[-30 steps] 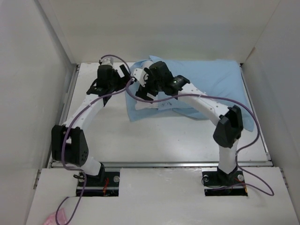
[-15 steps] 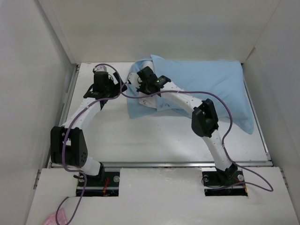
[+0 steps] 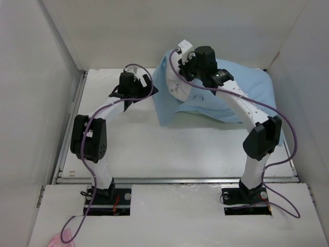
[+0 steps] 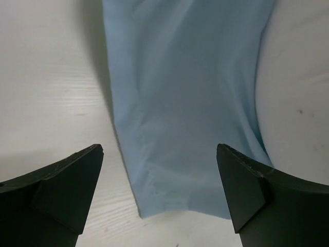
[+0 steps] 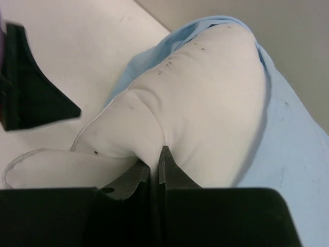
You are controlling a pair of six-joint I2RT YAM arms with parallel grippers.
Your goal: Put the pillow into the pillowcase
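The light blue pillowcase (image 3: 231,87) lies bunched at the back of the table with the white pillow (image 3: 179,88) partly inside it. My right gripper (image 3: 178,72) is raised over its left end, shut on a pinched fold of the pillow (image 5: 205,108); the jaws (image 5: 157,157) meet on white fabric. Blue pillowcase cloth (image 5: 295,154) wraps the pillow's far side. My left gripper (image 3: 149,90) stands open just left of the pillowcase. In the left wrist view a hanging blue flap of pillowcase (image 4: 180,103) lies ahead of the open gripper (image 4: 159,152), touching neither finger.
White walls close in the table (image 3: 128,144) on the left, back and right. A metal rail (image 3: 175,180) runs along the near edge by the arm bases. Purple cables loop off both arms. One left finger (image 5: 31,87) shows in the right wrist view.
My right gripper closed on the pillow and lifted it back and to the right, pulling the pillowcase up. My left arm swung right toward the pillowcase's left edge, still open.
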